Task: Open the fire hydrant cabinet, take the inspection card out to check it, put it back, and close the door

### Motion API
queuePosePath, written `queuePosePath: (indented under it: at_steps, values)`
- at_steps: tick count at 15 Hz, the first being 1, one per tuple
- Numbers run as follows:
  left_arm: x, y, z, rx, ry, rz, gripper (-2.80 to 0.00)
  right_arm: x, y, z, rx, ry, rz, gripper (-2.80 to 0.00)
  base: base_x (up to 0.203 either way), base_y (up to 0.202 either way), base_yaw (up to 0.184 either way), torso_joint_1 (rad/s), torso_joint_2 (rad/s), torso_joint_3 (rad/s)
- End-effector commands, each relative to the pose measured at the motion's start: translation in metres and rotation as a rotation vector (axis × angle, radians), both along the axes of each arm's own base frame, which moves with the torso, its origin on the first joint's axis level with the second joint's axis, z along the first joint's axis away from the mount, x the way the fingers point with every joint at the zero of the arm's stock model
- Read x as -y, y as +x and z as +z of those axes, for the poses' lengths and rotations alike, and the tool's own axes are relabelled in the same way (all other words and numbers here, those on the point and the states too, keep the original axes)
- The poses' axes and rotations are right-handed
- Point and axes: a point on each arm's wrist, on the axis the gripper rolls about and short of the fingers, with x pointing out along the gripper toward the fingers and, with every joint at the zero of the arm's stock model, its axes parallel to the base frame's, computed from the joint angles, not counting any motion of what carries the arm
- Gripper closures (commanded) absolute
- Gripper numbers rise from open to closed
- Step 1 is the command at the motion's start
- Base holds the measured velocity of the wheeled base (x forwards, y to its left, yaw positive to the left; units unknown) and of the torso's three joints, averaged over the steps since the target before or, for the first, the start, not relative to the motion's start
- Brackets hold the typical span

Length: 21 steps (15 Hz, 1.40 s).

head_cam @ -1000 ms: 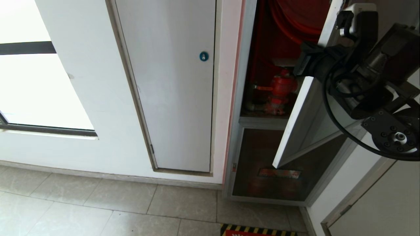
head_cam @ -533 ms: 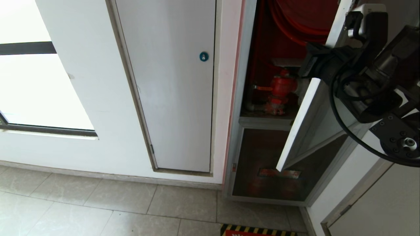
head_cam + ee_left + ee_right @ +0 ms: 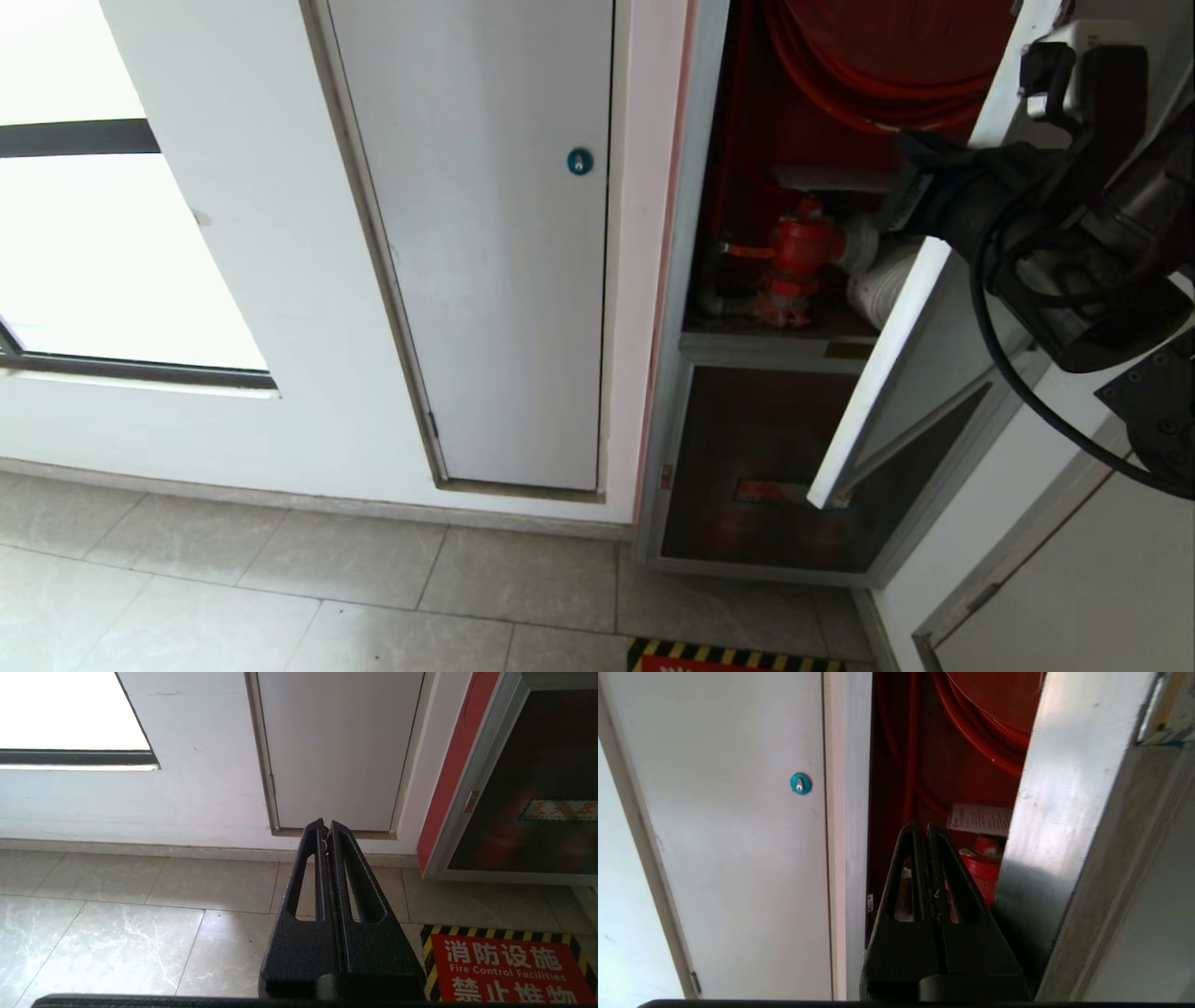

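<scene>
1. While the card (image 3: 979, 819) lies deep in the cabinet (image 3: 766, 140), just above the red valve (image 3: 795, 245) and below the hose reel (image 3: 994, 714), it sits ahead of the right gripper (image 3: 923, 828) and slightly toward the door side; its long axis runs across the cabinet, roughly level.
2. The right gripper has its fingers pressed together with nothing between them, and it points into the gap between the cabinet's left frame post and the door (image 3: 896, 345).
3. The door stands partly swung out, hinged on the robot's right, and its silver edge (image 3: 1045, 812) runs just beside the gripper's right side; whether they touch cannot be told.
4. In that view the door's edge hides the card's right end, so only its left part offers itself.
5. The right arm is by far the nearer one; the left gripper (image 3: 325, 826), also pinched closed and empty, hangs low over the floor tiles (image 3: 140, 933), well apart from the cabinet.
6. By judgement, the opening step is nearly done but not finished: the gap looks narrow for a reach, so the door wants pushing wider before the fingers part for the card.
7. Left of the cabinet is a white panel door (image 3: 485, 261) with a blue lock (image 3: 580, 161); below the valve shelf sits a dark glass panel (image 3: 747, 467), and a striped red floor sign (image 3: 504, 966) lies before it.
</scene>
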Motion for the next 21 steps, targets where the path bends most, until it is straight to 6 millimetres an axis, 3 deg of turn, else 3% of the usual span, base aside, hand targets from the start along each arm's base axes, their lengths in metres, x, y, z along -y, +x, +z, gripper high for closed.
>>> queuePosePath:
  at_steps: [1, 14, 21]
  values:
    - [0.000, 0.000, 0.000, -0.003, 0.000, 0.000, 0.00, 0.003, -0.008, 0.003, 0.011, 0.003, 0.001, 0.00, 0.000, 0.000, 0.000, 0.000, 0.00, 0.000]
    - [0.000, 0.000, 0.000, -0.002, 0.000, 0.000, 0.00, 0.027, -0.021, 0.000, 0.003, 0.020, -0.063, 0.00, 0.000, 0.000, 0.000, 0.000, 0.00, 0.000]
    - [0.000, 0.000, 0.000, -0.003, 0.000, 0.000, 0.00, 0.032, -0.038, -0.006, -0.013, 0.015, -0.063, 0.00, 0.000, 0.000, 0.000, 0.000, 0.00, 0.000]
